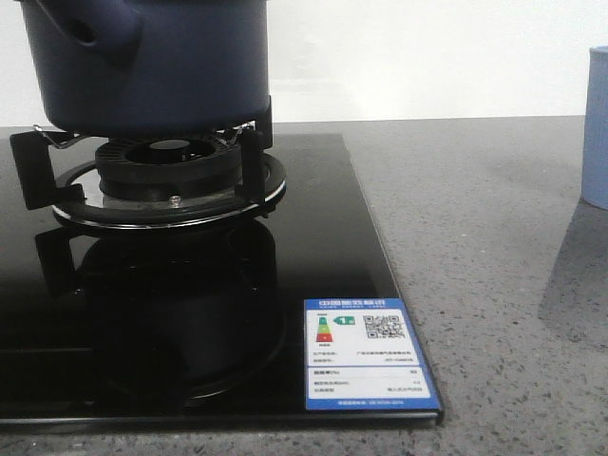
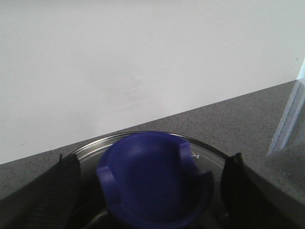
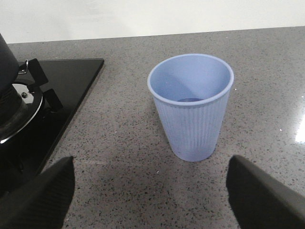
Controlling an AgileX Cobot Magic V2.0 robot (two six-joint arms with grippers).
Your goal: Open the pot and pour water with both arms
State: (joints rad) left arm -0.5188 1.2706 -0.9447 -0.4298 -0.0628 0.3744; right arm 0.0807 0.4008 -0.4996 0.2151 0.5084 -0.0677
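The dark navy pot [image 1: 152,57] stands on the burner support at the front view's upper left, its stubby hollow handle [image 1: 90,28] facing the camera. In the left wrist view my left gripper [image 2: 150,191] is open, its fingers on either side of the lid's blue knob [image 2: 155,179], with gaps on both sides. The glass lid [image 2: 205,152] with its steel rim lies under the knob. My right gripper [image 3: 150,191] is open and empty above the counter, short of the pale blue ribbed cup [image 3: 192,107]. The cup [image 1: 597,128] shows at the front view's right edge. Neither gripper shows in the front view.
The black glass hob [image 1: 313,218] carries the burner [image 1: 171,166] and an energy label sticker [image 1: 369,353] at its front right corner. Grey speckled counter [image 1: 475,237] lies between hob and cup. A white wall stands behind. The hob's corner [image 3: 71,71] shows in the right wrist view.
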